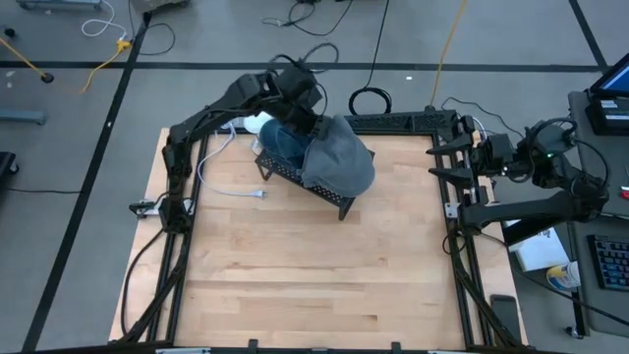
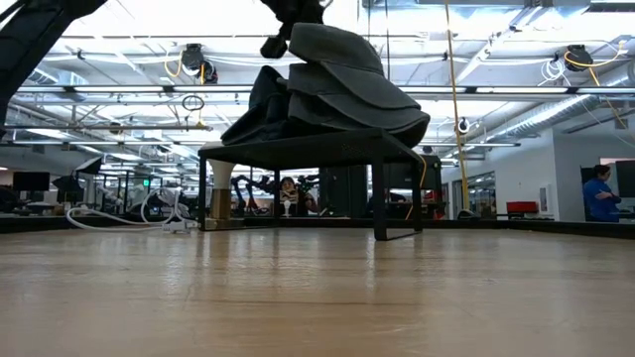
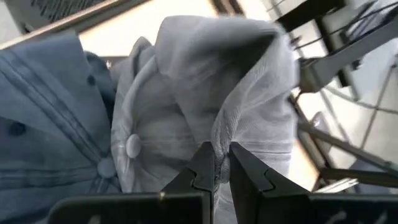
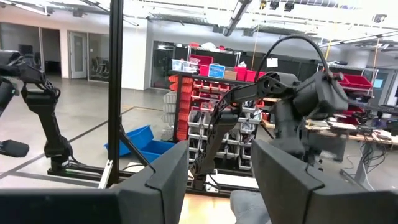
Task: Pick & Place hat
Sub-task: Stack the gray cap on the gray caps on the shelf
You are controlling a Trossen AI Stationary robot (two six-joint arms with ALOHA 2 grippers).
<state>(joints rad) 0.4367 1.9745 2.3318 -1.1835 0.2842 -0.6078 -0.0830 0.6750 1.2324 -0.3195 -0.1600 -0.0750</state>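
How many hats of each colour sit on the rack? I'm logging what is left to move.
Grey hats: about 3, stacked, the top one pinched by the left gripper
Blue denim hat: 1
Black wire rack: 1
Total: about 4 hats, 1 rack. Others underneath cannot be ruled out.

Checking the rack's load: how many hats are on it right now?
About 4: a stack of about 3 grey hats at the black rack's right end, the top one pinched by the left gripper, and a blue hat beside it. Others may lie hidden underneath.

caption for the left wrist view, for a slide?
Left pincer shut on the grey hat, blue hat beside it.
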